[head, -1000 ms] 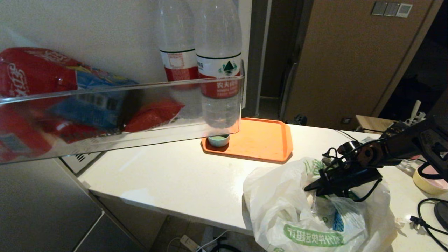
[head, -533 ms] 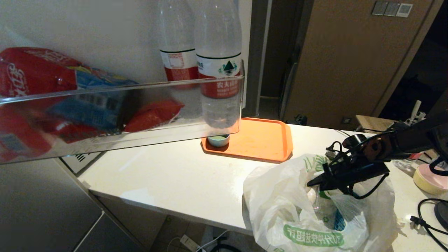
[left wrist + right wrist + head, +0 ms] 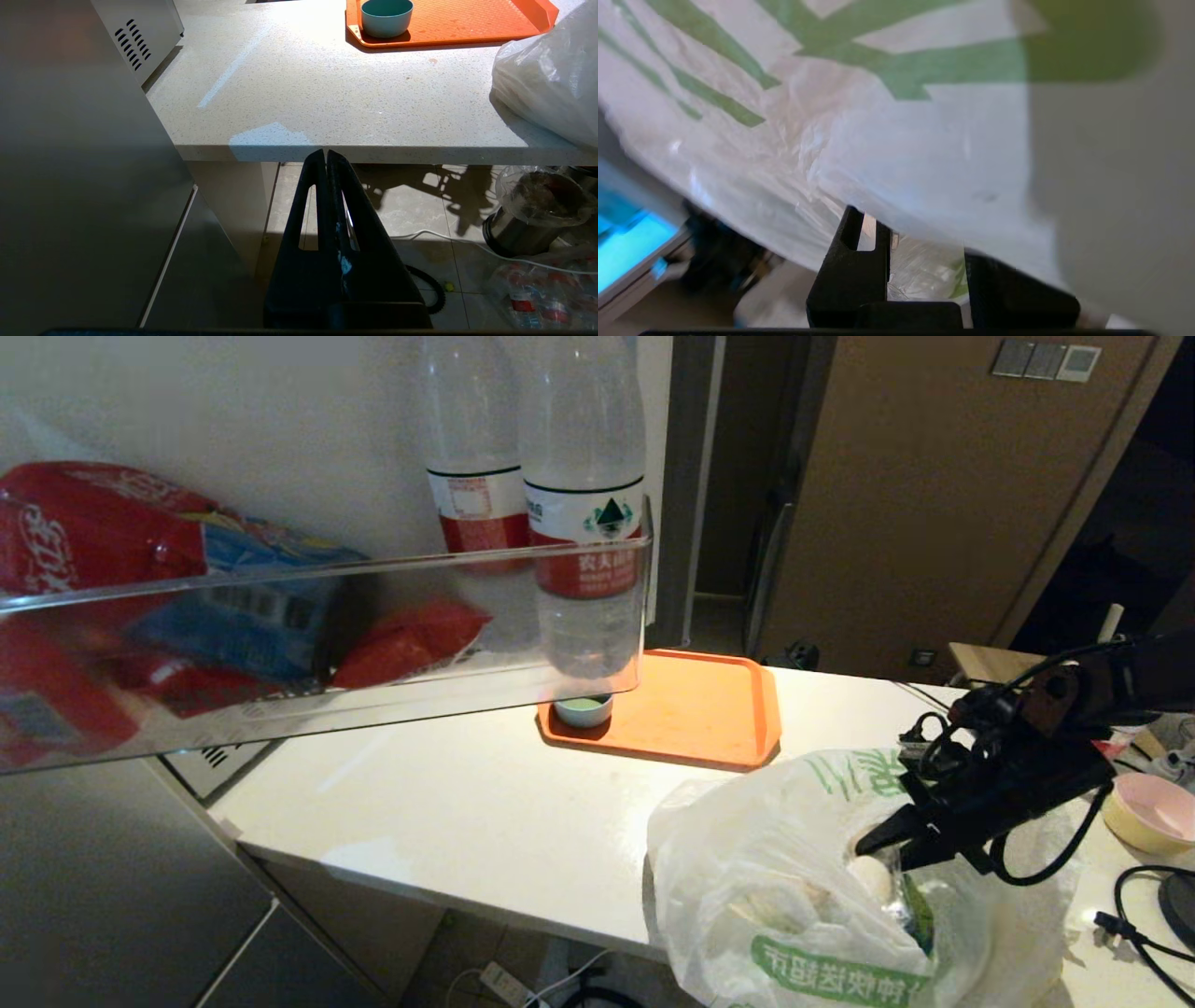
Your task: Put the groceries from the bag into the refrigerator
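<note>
The bag (image 3: 775,859), crinkly white plastic with green characters, sits on the counter's near right edge. My right gripper (image 3: 873,845) reaches into its mouth from the right, tilted down. A pale beige lump (image 3: 870,877) lies just under the tips. In the right wrist view the bag film (image 3: 878,116) drapes over the right gripper (image 3: 920,238), whose jaws stand a little apart with a clear-wrapped grocery pack (image 3: 924,275) with green on it pinched between them. The refrigerator (image 3: 93,896) stands at left, its clear door shelf (image 3: 327,616) close to the camera. My left gripper (image 3: 325,154) hangs shut below the counter edge.
Two red-labelled water bottles (image 3: 583,523) and red and blue packets stand in the door shelf. An orange tray (image 3: 691,709) with a small green bowl (image 3: 583,710) sits at the back of the white counter (image 3: 467,803). A pale bowl (image 3: 1153,812) and black cables (image 3: 1139,915) lie at far right.
My right gripper has drawn back to the right and tipped further down. The bag's near rim has risen and bulged, and a beige lump now shows. The left arm has not moved.
</note>
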You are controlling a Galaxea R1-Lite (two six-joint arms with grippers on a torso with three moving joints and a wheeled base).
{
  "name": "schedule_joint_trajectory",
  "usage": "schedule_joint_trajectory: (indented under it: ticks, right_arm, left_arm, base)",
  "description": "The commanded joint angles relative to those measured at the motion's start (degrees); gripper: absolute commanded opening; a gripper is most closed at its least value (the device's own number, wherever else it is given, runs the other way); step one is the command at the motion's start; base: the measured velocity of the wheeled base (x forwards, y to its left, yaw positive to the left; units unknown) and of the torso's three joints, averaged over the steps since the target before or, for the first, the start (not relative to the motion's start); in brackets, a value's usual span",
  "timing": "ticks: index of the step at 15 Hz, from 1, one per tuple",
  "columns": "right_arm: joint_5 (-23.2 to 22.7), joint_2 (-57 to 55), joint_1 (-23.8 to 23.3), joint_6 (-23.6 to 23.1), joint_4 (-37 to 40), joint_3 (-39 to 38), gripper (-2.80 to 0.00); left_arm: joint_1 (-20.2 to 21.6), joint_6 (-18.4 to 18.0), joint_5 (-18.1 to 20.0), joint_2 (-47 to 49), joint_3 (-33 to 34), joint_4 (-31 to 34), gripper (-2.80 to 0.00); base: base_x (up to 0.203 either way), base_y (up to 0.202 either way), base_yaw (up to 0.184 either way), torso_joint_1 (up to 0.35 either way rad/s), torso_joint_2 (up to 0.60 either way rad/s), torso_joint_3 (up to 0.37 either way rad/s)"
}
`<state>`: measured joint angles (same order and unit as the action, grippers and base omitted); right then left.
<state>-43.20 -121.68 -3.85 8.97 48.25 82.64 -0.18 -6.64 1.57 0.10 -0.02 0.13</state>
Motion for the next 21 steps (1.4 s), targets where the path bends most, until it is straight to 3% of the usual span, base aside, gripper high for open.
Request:
schedule_joint_trajectory:
  ticks: [1, 6, 12, 18, 21]
  right_arm:
    - [-0.2, 2.5, -0.1, 0.0, 2.0, -2.1, -2.8]
    - [0.2, 9.2, -1.0, 0.4, 2.3, -8.9, -2.8]
    - [4.8, 15.9, -7.2, 0.4, 2.5, -15.2, -2.8]
    - [5.3, 26.6, -7.7, 0.5, 2.5, -24.3, -2.8]
    - [9.1, 31.5, -7.7, 0.5, 2.3, -24.7, -2.8]
  left_arm:
    - [0.0, 0.0, 0.2, 0.0, -0.1, 0.0, -2.8]
    - [0.0, 0.0, 0.4, 0.0, 0.0, 0.2, -2.8]
    - [0.0, 1.7, 0.4, 0.0, 0.0, 0.2, -2.8]
    - [0.0, 1.9, 0.4, 0.0, 0.0, 0.2, -2.8]
    - [0.0, 1.9, 0.4, 0.0, 0.0, 0.2, -2.8]
  base:
    - [0.0, 0.0, 0.0, 0.0, 0.0, 0.0]
    - [0.0, 0.0, 0.0, 0.0, 0.0, 0.0]
    - [0.0, 0.0, 0.0, 0.0, 0.0, 0.0]
    - [0.0, 0.0, 0.0, 0.0, 0.0, 0.0]
    - [0.0, 0.0, 0.0, 0.0, 0.0, 0.0]
